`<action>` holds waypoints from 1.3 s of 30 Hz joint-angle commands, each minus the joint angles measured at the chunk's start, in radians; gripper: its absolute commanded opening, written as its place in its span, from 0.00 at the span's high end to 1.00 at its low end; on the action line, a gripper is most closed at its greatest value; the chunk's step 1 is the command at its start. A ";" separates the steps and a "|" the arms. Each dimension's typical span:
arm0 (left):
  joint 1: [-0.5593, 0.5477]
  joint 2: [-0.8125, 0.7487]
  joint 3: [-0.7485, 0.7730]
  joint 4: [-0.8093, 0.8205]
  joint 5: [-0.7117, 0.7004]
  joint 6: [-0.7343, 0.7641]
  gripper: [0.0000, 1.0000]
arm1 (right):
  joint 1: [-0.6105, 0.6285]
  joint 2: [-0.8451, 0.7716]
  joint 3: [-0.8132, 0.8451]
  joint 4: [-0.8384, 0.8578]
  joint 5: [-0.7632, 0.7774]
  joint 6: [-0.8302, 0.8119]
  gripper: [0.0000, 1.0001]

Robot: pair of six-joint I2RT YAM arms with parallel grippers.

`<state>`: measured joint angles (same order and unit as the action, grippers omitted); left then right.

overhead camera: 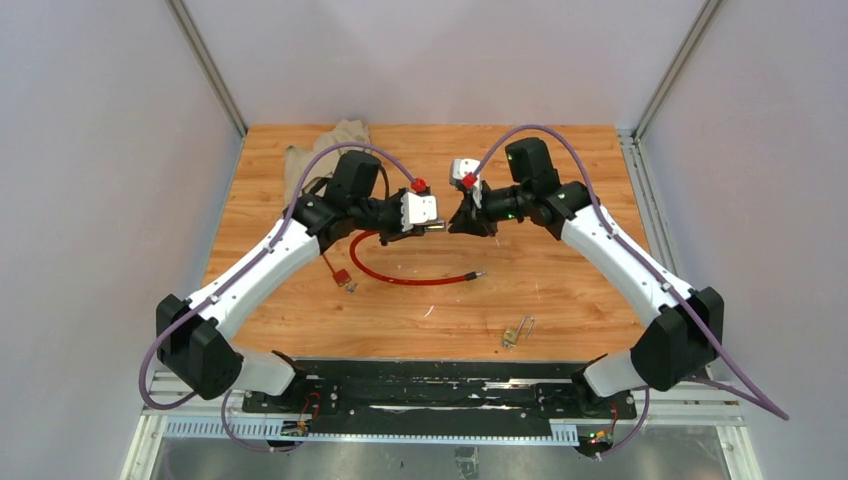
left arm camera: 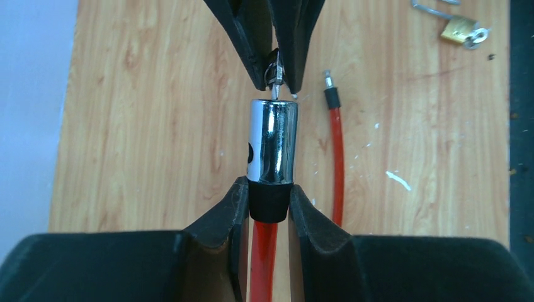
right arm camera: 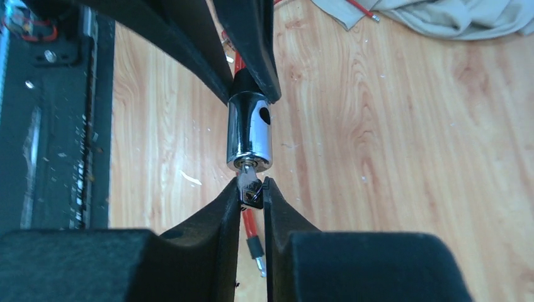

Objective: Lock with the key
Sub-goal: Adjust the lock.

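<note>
A chrome lock cylinder [left arm camera: 272, 141] ends the big red cable [overhead camera: 400, 278]. My left gripper [left arm camera: 269, 195] is shut on the black collar at its base and holds it above the table. The tiny silver key [right arm camera: 249, 184] sticks into the cylinder's [right arm camera: 249, 135] end face, and my right gripper [right arm camera: 252, 189] is shut on its head. The two grippers meet tip to tip over the middle of the table, left [overhead camera: 437, 228] and right [overhead camera: 455, 225]. The cable's free metal tip [left arm camera: 327, 78] lies on the wood beside the cylinder.
A small brass padlock [overhead camera: 512, 335] with its own key lies near the front of the wooden table [overhead camera: 560, 180]. A short red loop with a tag [overhead camera: 340, 275] lies on the left. A beige cloth [overhead camera: 340, 135] sits at the back left. Black rails [overhead camera: 440, 385] run along the near edge.
</note>
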<state>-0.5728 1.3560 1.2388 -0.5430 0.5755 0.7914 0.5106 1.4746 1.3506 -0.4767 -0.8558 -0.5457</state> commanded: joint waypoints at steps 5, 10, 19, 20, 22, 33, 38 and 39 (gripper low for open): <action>-0.009 0.063 0.097 -0.005 0.172 -0.139 1.00 | 0.034 -0.081 -0.063 -0.007 0.165 -0.390 0.99; -0.009 0.138 0.148 -0.045 0.244 -0.187 1.00 | 0.050 -0.117 -0.100 0.029 0.204 -0.454 0.99; -0.009 0.155 0.161 0.004 0.171 -0.203 1.00 | 0.062 -0.147 -0.114 0.039 0.218 -0.306 0.99; -0.011 0.130 0.126 0.044 0.139 -0.193 1.00 | 0.060 -0.143 -0.105 0.033 0.207 -0.253 0.99; -0.019 0.063 0.044 0.148 0.050 -0.169 1.00 | 0.060 -0.124 -0.079 0.004 0.180 -0.119 0.99; -0.069 0.005 -0.097 0.293 -0.193 -0.059 1.00 | 0.012 0.116 0.061 -0.091 -0.059 0.434 0.99; -0.081 -0.004 -0.119 0.319 -0.254 -0.048 1.00 | -0.023 0.217 0.102 -0.094 -0.230 0.525 0.99; -0.082 -0.004 -0.118 0.312 -0.254 -0.045 1.00 | -0.028 0.224 0.110 -0.098 -0.237 0.517 0.99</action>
<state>-0.6285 1.3781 1.1145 -0.4038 0.3904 0.7204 0.4889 1.6543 1.4071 -0.5308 -0.8497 -0.2234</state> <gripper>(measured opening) 0.245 0.094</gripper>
